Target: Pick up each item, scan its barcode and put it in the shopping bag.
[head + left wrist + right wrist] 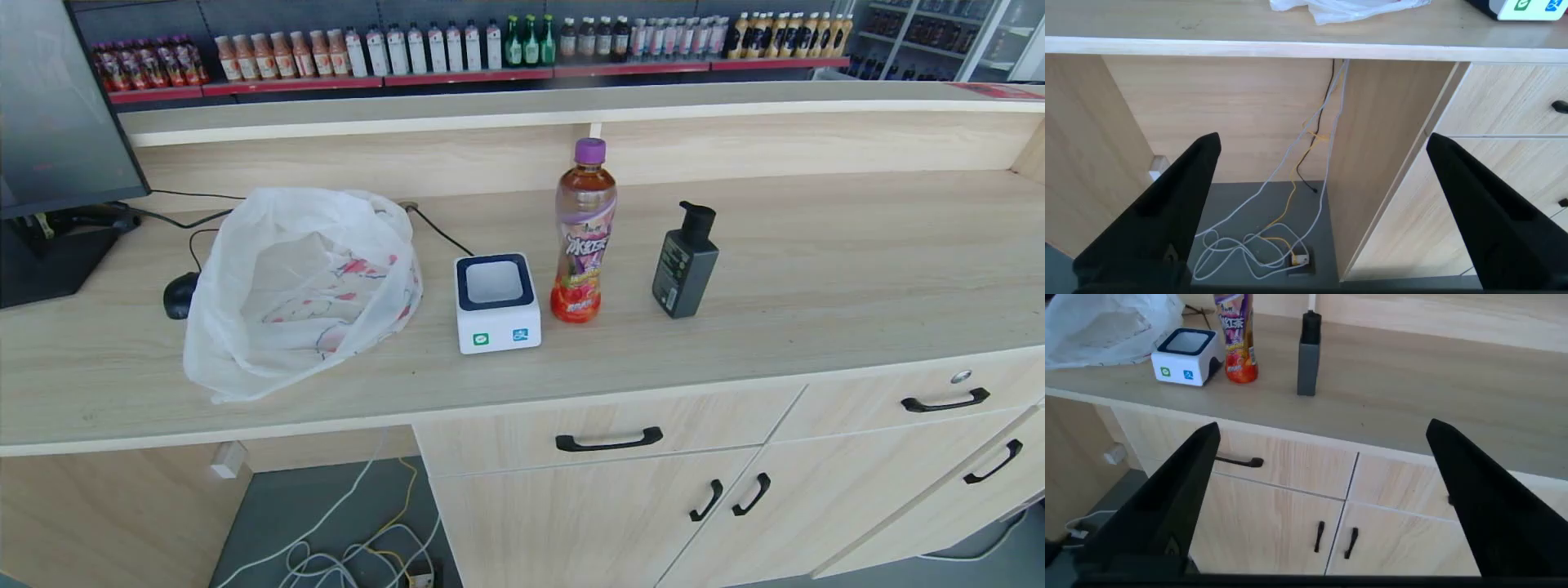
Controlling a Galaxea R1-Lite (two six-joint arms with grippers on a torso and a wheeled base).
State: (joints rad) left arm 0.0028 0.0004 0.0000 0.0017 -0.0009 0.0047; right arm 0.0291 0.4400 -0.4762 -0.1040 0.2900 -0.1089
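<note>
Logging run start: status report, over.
Left end effector, right end effector open, empty. Purple-capped drink bottle and dark pump bottle upright, right of white scanner box. White plastic bag open. Nothing blocking.

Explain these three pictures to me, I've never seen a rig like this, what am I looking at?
This is a two-armed robot at a shop counter. The wide picture is from a camera on its head, looking down. The other two are from cameras on its wrists; the dark shapes at the sides are its fingers. The left gripper and right gripper are both open, holding nothing, low in front of the counter. On top, from the robot's left: a white shopping bag, a small white scanner, an upright drink bottle with a purple cap, and a dark pump bottle.
</note>
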